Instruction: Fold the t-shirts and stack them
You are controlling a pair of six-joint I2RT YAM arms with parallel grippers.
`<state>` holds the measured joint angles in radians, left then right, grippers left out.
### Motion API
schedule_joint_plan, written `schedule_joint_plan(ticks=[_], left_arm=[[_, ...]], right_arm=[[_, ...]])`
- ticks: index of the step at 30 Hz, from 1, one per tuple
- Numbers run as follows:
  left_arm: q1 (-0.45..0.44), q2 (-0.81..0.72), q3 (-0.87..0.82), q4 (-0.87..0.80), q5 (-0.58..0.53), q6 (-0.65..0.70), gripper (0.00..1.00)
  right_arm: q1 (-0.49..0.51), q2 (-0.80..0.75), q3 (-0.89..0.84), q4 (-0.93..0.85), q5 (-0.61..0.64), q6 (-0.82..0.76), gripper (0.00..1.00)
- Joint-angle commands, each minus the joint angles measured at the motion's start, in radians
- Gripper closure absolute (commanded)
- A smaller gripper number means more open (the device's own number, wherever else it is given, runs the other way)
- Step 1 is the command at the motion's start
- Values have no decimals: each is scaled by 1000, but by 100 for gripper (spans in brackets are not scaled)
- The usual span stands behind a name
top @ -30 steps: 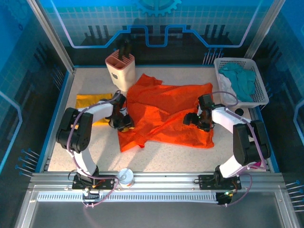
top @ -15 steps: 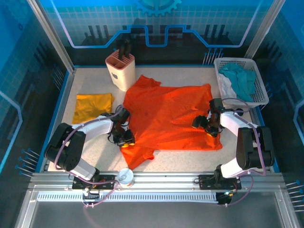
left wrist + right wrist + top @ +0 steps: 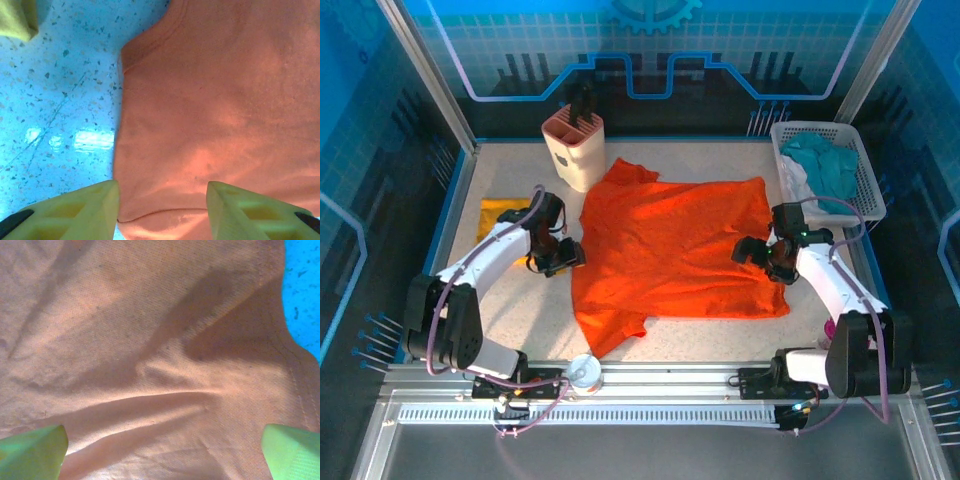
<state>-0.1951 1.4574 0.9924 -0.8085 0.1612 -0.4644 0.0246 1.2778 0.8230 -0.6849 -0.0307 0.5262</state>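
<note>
Orange-red t-shirt (image 3: 670,245) flat, lightly wrinkled

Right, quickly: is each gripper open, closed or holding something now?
Left gripper: open, holding nothing.
Right gripper: open over the orange t-shirt, holding nothing.

Both arms have white link shells with black joint housings, and a thin purplish cable loops along each one. The left hand (image 3: 563,256) and right hand (image 3: 757,253) look like black blocks from above. Close up, their fingers (image 3: 75,210) are pale yellow-green wedges with hollow moulded pockets
</note>
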Motion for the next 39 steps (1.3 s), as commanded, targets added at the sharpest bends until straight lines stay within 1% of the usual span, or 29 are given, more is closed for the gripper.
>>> schedule_joint_plan(ticks=[1, 4, 5, 6, 7, 9, 10, 13, 15, 18, 23, 27, 30, 32, 34, 36, 39], left_arm=[[2, -49, -33, -44, 39, 17, 50], [0, -78, -91, -91, 83, -14, 52], [-3, -95, -114, -99, 96, -28, 53], [-12, -122, -147, -103, 115, -47, 53], [-30, -154, -180, -105, 128, -73, 53], [-110, -202, -183, -129, 91, -127, 52], [-135, -215, -185, -140, 102, -167, 53], [-171, -270, -250, -111, 170, -261, 54], [-188, -309, -296, -118, 166, -309, 56], [-241, -362, -353, -134, 172, -385, 57], [-310, -428, -437, -56, 205, -518, 58], [-363, -406, -472, 18, 205, -586, 59], [-399, -370, -496, 103, 201, -630, 61], [-417, -344, -503, 152, 205, -652, 61], [-440, -307, -499, 185, 205, -658, 62], [-458, -261, -496, 208, 210, -652, 62], [-473, -191, -491, 232, 216, -637, 64]], right_arm=[[-40, -32, 13, -51, -18, 5, 0], [-93, -46, -33, -9, -121, 38, 0], [-104, -47, -41, -3, -137, 49, 0], [-122, -51, -53, -3, -147, 67, 3], [-136, -57, -60, -7, -150, 80, 4], [-158, -68, -72, -12, -151, 89, 4], [-167, -71, -74, -16, -148, 90, 4], [-186, -55, -57, -32, -150, 80, 4], [-191, -35, -41, -43, -153, 74, 4], [-190, -17, -31, -41, -161, 73, 4], [-190, 0, -33, -34, -150, 87, 3], [-190, -16, -43, -46, -128, 103, 0], [-190, -29, -50, -61, -101, 113, 0], [-192, -40, -48, -92, -56, 132, 0], [-195, -48, -42, -135, -5, 155, 0], [-203, -49, -34, -158, -12, 168, 0], [-204, -59, -45, -176, -14, 193, 3]])
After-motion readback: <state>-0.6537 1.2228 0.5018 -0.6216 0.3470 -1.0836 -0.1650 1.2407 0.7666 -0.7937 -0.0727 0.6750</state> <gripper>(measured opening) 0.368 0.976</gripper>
